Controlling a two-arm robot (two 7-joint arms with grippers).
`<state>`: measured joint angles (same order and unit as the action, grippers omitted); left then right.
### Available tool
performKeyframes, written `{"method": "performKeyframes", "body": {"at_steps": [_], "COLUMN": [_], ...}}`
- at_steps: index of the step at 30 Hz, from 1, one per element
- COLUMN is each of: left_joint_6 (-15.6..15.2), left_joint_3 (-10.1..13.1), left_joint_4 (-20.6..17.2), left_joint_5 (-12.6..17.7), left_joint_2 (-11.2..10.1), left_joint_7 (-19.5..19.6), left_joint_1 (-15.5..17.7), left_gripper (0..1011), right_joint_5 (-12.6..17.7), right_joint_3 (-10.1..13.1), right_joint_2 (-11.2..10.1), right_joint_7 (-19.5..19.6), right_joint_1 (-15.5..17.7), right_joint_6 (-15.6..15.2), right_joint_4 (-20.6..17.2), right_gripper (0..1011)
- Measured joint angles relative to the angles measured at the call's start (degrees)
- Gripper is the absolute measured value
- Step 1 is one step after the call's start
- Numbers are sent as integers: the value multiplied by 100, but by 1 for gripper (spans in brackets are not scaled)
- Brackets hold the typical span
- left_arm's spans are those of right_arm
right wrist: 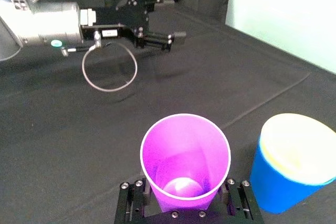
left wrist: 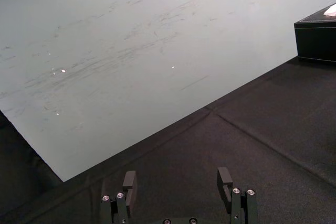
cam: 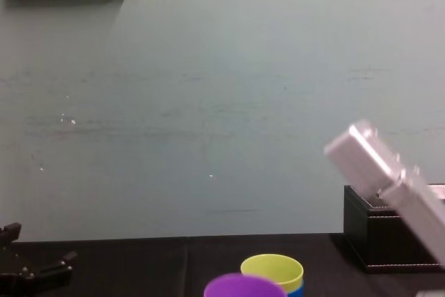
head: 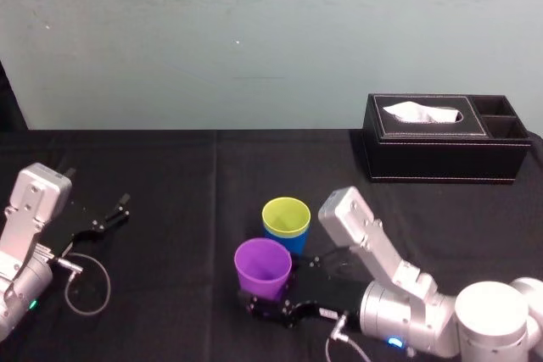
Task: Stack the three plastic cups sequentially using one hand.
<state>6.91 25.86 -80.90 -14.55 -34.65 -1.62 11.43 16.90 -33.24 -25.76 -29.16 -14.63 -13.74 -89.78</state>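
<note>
Cups sit mid-table, towards the front. Left gripper (head: 119, 209) hangs far left over the black table (head: 170, 294), fingers apart, holding nothing. Purple cup (head: 263, 267) is upright, clamped low down by the right gripper (head: 270, 304), which comes in from the right. Just beside it, back-right, the yellow-green cup (head: 286, 216) is nested in the blue cup (head: 295, 242), both upright, apart from the purple. Tissue box (head: 441, 146) is far right at the back.

Two silver-grey arms, the left arm (head: 32, 209) and right arm (head: 386, 273), have boxy links and rounded joints. Each ends in a black gripper. The left gripper (head: 119, 209) trails a thin cable loop (right wrist: 110, 90); the right gripper (head: 265, 304) wears a white label (head: 327, 314), its wrist a blue light (head: 394, 342).
</note>
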Motion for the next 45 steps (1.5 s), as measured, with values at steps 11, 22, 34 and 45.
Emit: {"method": "performKeyframes", "body": {"at_steps": [11, 22, 34, 45], "left_joint_6": [0, 0, 0, 0], "left_joint_3": [0, 0, 0, 0], "left_joint_4": [0, 0, 0, 0], "left_joint_5": [0, 0, 0, 0], "left_joint_2": [0, 0, 0, 0], "left_joint_7": [0, 0, 0, 0], "left_joint_1": [0, 0, 0, 0], "left_gripper": [1000, 1000, 1000, 1000], "right_joint_5": [194, 349, 341, 326], "right_joint_3": [127, 205, 216, 216], "right_joint_2": [-170, 122, 351, 377], "right_joint_7": [-58, 205, 405, 407], "right_joint_1": [-411, -1032, -1409, -1397], "right_joint_6": [-718, -1194, -1165, -1009], "right_joint_4": [-609, -332, 311, 578], "right_gripper": [707, 707, 707, 707]}}
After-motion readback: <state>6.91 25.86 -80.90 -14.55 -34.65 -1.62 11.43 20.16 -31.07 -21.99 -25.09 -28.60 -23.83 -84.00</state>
